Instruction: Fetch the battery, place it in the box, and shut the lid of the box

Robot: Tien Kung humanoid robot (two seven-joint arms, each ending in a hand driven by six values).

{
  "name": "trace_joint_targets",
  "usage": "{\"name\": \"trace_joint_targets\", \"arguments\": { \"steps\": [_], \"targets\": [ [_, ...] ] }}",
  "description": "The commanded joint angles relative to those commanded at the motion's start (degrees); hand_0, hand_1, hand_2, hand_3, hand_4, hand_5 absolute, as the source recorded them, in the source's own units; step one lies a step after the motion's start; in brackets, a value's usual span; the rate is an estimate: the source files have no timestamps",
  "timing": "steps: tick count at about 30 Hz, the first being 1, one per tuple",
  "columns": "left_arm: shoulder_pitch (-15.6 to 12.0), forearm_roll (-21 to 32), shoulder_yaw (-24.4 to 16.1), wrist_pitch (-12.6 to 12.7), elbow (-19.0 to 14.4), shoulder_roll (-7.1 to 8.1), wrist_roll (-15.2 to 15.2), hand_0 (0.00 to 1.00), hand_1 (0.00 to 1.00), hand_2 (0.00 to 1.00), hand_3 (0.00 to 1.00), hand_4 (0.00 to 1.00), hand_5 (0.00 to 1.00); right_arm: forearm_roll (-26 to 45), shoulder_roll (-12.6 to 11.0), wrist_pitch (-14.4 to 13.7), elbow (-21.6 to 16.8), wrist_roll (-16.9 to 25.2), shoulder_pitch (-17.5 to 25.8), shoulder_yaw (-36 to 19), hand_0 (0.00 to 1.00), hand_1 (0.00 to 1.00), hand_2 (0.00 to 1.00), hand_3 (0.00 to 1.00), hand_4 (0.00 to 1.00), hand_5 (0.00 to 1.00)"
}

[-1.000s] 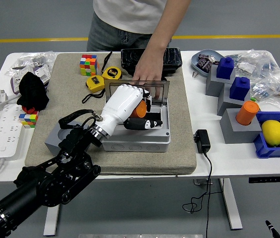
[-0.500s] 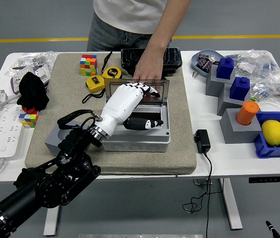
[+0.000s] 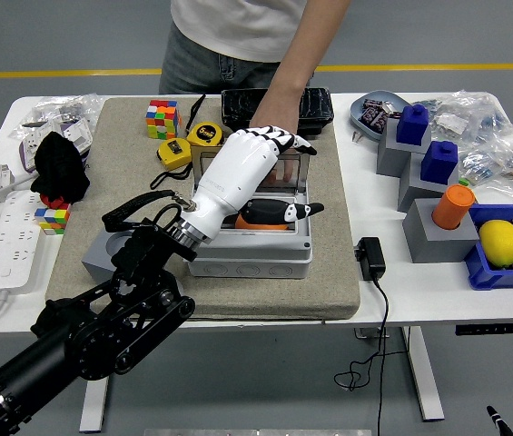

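My left hand (image 3: 298,178), white with black fingertips, reaches over the grey box (image 3: 251,259) on the beige mat. Its fingers (image 3: 285,139) are spread and stretch up to the top edge of the smoky clear lid (image 3: 294,173), which stands upright at the box's back. The thumb (image 3: 305,211) points right over the box's inside. An orange battery (image 3: 258,219) lies inside the box under the palm, partly hidden and not gripped. A person's hand (image 3: 272,121) rests just behind the lid's top edge.
Behind the box lie a black tray (image 3: 315,107), two yellow tape measures (image 3: 203,133) and a Rubik's cube (image 3: 162,118). A black adapter (image 3: 370,258) with its cable sits right of the mat. Grey and blue blocks (image 3: 414,138), an orange cylinder (image 3: 454,206) and a lemon (image 3: 499,242) stand further right.
My left hand let go of the orange battery inside the box, opened its fingers and rose toward the lid's top edge. The person's hand stayed behind the lid.
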State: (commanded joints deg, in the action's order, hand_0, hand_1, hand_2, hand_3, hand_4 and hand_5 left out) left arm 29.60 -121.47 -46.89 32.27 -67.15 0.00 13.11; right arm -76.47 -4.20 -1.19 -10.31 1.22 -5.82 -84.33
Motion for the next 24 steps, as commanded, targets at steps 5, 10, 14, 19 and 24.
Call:
{"name": "trace_joint_targets", "arguments": {
  "steps": [5,10,14,19,24],
  "targets": [
    [1.82,-3.06,-1.65,-1.66,1.29,0.0,-2.5,0.43,0.618,0.575,0.583,0.978,0.44,0.14,0.02,0.02,0.0,0.02,-0.2,0.12,0.852,0.743,0.722,0.762,0.998,0.998],
    [2.87,-8.53,-3.3,-9.2,2.03,0.0,-12.09,0.708,0.792,0.752,0.725,0.998,0.525,-0.04,0.0,-0.03,0.0,-0.03,-0.21,-0.12,0.852,0.743,0.722,0.762,0.998,0.998],
    [2.88,-8.53,-4.43,-18.36,0.4,0.0,-21.56,0.953,0.998,0.947,0.918,0.998,0.853,-0.06,0.0,-0.05,0.0,-0.02,-0.16,-0.17,0.852,0.743,0.721,0.762,0.998,0.998],
    [2.68,-8.53,-4.55,-26.12,-2.52,0.0,-32.99,0.966,0.998,0.956,0.921,0.998,0.898,-0.06,0.01,-0.07,0.0,-0.03,-0.09,-0.15,0.852,0.743,0.722,0.762,0.998,0.998],
    [2.45,-8.53,-4.12,-27.67,-4.89,0.0,-36.39,0.945,0.969,0.904,0.881,0.998,0.897,0.13,0.0,-0.05,0.0,0.04,-0.2,0.04,0.852,0.743,0.722,0.762,0.998,0.998]
  ]
}}
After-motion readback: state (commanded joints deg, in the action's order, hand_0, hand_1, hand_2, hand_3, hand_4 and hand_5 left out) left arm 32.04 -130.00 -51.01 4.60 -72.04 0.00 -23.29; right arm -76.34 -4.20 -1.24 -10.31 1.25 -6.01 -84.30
